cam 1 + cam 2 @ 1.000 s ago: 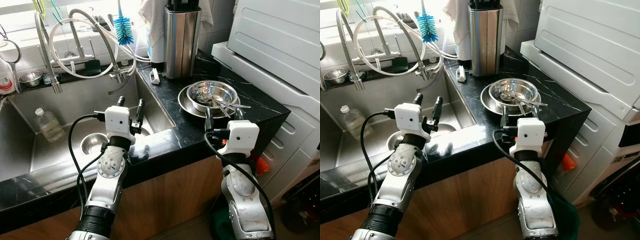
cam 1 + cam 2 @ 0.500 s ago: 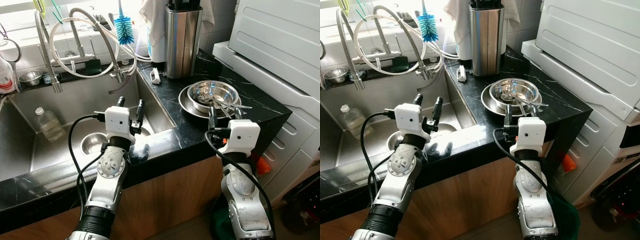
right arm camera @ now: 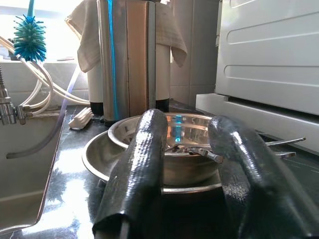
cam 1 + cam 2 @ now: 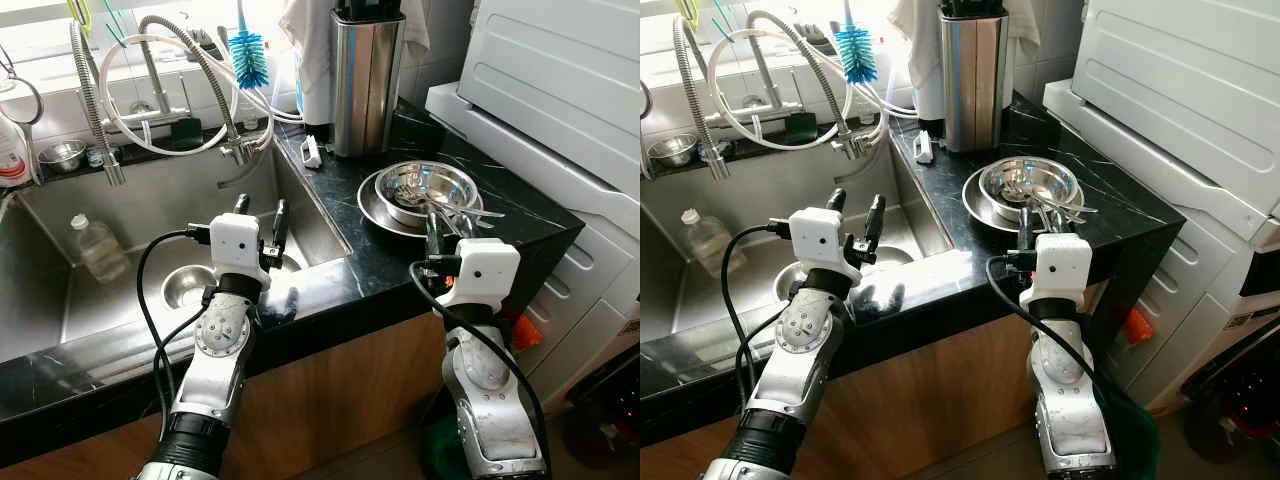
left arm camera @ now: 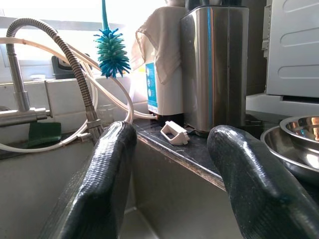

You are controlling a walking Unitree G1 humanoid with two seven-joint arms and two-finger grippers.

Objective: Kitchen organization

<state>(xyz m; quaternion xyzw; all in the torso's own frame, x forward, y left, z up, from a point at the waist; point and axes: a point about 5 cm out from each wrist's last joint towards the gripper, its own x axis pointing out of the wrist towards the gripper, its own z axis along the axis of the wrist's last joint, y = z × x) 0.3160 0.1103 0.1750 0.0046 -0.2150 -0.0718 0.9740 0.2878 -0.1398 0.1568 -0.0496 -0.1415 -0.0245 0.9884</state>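
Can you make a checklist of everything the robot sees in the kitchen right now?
Surface: black marble counter beside a steel sink.
Job's things: stacked steel bowls holding utensils.
Clutter: plastic bottle in the sink; blue bottle brush; steel knife block; small white clip.
Pincers: left pincer open over the sink; right pincer open, near the bowls.
Cables: black cable on the left arm.
Surroundings: white appliance; faucet hoses.

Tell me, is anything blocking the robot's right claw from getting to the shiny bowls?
Nothing visible blocks it. The right gripper hangs open at the rim of the stacked steel bowls on the black counter.
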